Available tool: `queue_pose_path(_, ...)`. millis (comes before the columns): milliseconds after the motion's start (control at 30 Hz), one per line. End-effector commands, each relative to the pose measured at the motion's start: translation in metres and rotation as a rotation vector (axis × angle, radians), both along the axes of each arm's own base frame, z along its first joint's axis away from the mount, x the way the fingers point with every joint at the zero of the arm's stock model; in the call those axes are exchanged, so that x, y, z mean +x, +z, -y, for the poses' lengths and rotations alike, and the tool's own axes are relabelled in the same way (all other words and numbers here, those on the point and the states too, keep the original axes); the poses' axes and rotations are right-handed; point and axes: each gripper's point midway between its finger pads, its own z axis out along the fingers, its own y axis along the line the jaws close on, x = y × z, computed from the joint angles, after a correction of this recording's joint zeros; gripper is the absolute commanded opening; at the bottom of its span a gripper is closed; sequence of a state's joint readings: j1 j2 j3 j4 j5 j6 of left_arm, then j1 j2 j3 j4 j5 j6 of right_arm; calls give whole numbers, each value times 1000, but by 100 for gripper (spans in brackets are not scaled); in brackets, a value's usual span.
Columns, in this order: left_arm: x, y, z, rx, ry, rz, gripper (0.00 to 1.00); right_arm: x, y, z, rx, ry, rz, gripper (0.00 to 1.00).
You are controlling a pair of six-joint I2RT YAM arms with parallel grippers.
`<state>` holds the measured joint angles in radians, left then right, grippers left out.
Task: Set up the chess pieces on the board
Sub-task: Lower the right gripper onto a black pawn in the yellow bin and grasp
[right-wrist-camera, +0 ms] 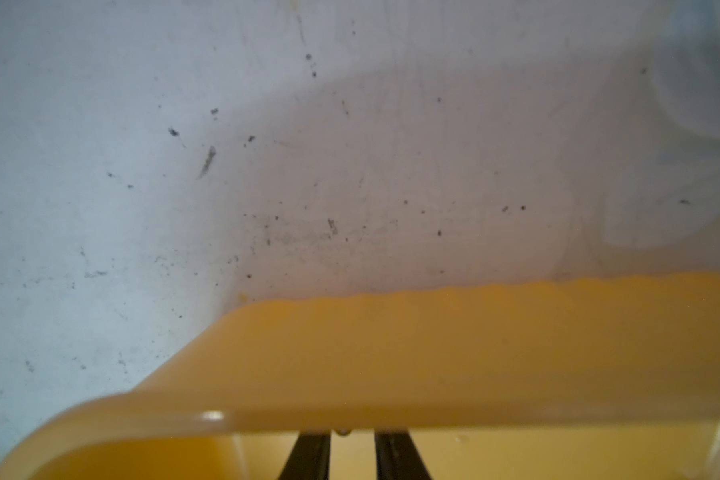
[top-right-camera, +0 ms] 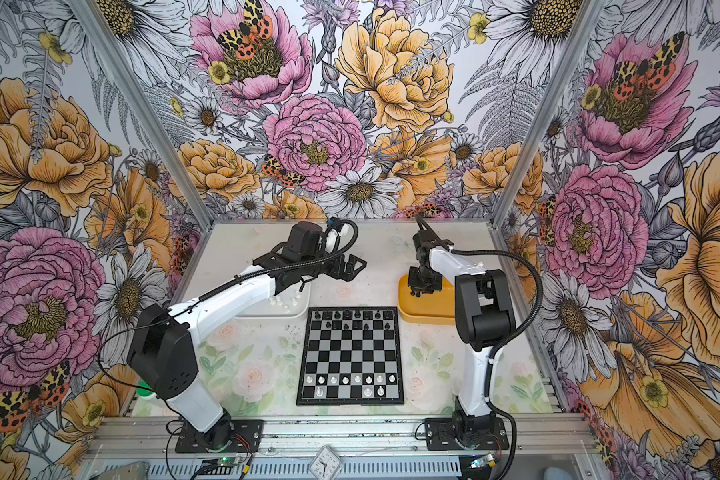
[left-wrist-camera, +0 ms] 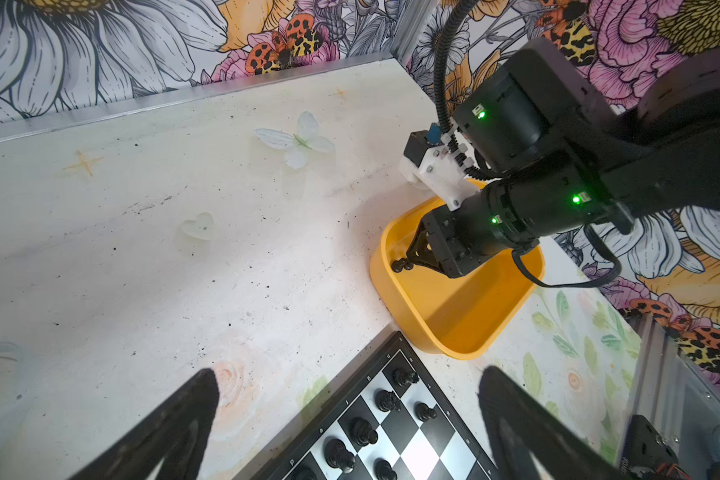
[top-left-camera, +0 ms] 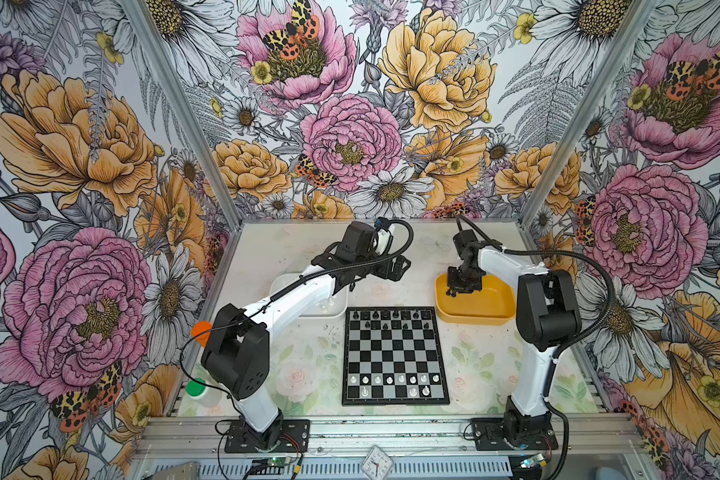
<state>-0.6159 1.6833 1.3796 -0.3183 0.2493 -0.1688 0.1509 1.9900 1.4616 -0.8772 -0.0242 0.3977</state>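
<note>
Yellow tray (left-wrist-camera: pixel 466 324) is reached into by right gripper (left-wrist-camera: pixel 410 261), presumably to fetch a black piece (left-wrist-camera: pixel 398 266) for the board (top-left-camera: pixel 395 353): fingers nearly together at it, pinch not confirmable. Piece seems laid flat in tray corner, long axis along the floor. Left gripper (top-left-camera: pixel 396 268) held clear above worktop, fingers spread

Along the lower edge of the left wrist view, the rim of the board (left-wrist-camera: pixel 337 411) carries small white file letters. They are seen turned round and read roughly as d, e, g and h. At the bottom middle of both top views, a small white clock (top-left-camera: pixel 376 462) (top-right-camera: pixel 326 463) shows a ring of black numerals on its dial. They are too small to read surely, apart from what looks like 7, 6, 5 along its lower edge.
</note>
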Motion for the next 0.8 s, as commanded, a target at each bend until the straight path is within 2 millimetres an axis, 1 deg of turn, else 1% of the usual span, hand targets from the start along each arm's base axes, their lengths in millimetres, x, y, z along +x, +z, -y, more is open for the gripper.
queue_pose_path(0,-4,9,-5,-17,-2,4,99,7,-1,0,5,9,14,21)
queue_pose_path(200,-2,8,-8,-16,5,3,99,8,-2,0,6,12,12,19)
queue_pose_path(367,-3,8,-7,-15,3,2,99,7,-3,-1,6,14,8,18)
queue_pose_path(767,-5,8,-15,-13,17,5,99,8,-7,-1,4,12,1,14)
